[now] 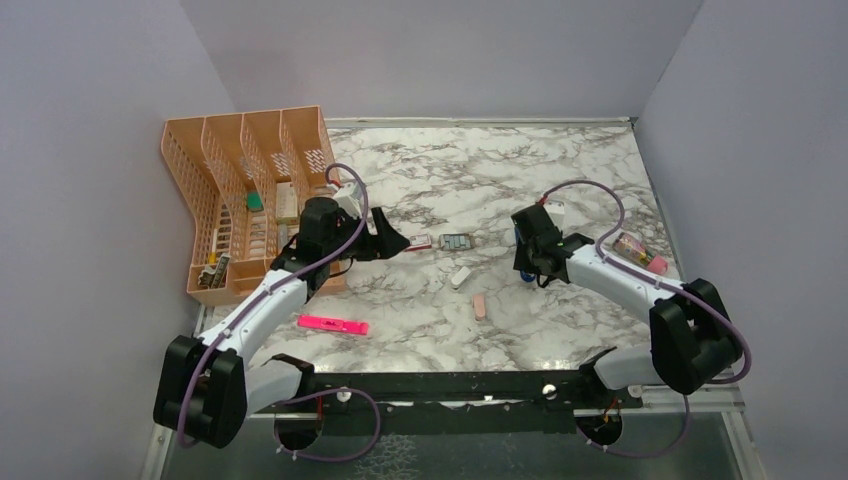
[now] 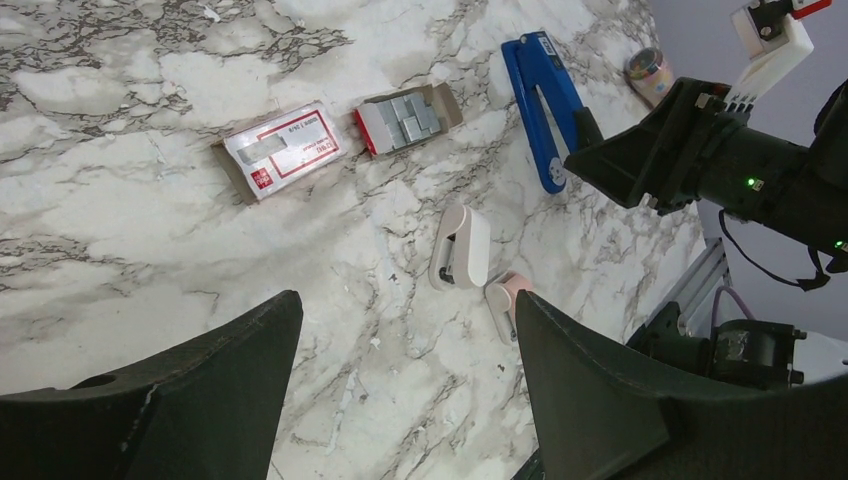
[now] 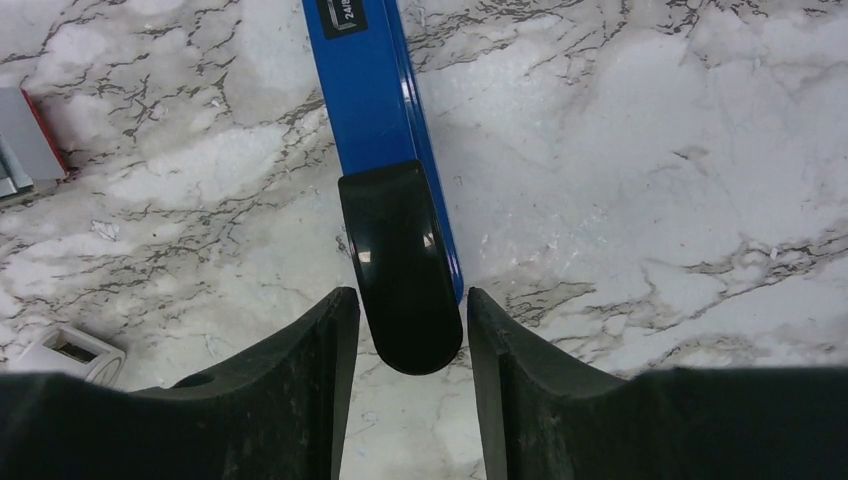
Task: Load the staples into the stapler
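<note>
The blue stapler [image 3: 375, 90] lies flat on the marble table; it also shows in the left wrist view [image 2: 545, 100] and, mostly hidden, in the top view [image 1: 519, 240]. My right gripper [image 3: 405, 300] is low over it, fingers astride its black end [image 3: 400, 270] with thin gaps on both sides. The staples [image 2: 410, 115] sit in their small tray [image 1: 456, 242], beside the red-and-white box [image 2: 285, 150]. My left gripper [image 2: 410, 400] is wide open and empty, hovering left of the box [image 1: 420, 241].
A white capsule-shaped piece [image 2: 460, 248] and a peach-pink piece [image 2: 505, 300] lie near the middle. A pink highlighter [image 1: 333, 325] lies front left. An orange file rack [image 1: 240, 190] stands at the left. A small colourful jar [image 1: 640, 252] lies by the right arm.
</note>
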Available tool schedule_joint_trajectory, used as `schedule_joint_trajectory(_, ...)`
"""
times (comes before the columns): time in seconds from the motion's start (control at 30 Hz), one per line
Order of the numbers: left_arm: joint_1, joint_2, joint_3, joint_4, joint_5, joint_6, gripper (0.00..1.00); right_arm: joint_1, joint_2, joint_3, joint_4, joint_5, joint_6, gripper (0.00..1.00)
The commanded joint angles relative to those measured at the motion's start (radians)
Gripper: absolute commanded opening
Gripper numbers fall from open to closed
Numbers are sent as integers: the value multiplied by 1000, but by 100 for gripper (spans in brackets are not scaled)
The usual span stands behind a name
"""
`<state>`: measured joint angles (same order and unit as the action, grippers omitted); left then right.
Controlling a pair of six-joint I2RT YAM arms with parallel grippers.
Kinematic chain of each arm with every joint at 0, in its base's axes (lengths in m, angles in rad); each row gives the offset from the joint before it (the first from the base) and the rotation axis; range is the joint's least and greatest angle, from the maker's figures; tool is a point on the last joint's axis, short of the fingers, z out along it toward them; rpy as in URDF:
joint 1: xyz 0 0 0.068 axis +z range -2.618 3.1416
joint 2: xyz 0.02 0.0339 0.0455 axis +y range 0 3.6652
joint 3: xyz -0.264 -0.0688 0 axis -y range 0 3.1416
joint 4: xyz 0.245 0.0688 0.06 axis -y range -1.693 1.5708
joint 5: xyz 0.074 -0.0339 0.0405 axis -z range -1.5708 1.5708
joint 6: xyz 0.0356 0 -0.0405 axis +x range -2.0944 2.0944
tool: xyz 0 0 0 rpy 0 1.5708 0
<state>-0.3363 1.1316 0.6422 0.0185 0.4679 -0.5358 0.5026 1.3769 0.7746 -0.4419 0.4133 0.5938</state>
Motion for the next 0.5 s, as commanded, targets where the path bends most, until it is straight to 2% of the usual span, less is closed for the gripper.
schedule_joint_trajectory(0.0, -10, 27, 6, 13, 3, -18, 79, -4, 20, 16, 71, -17, -76, 46)
schedule_joint_trajectory(0.23, -48, 97, 21, 45, 4, -46, 79, -4, 60, 47, 76, -65, -91, 29)
schedule_joint_trajectory(0.47, -159, 211, 57, 148, -40, -124, 80, -4, -10, 16, 123, -172, -54, 25)
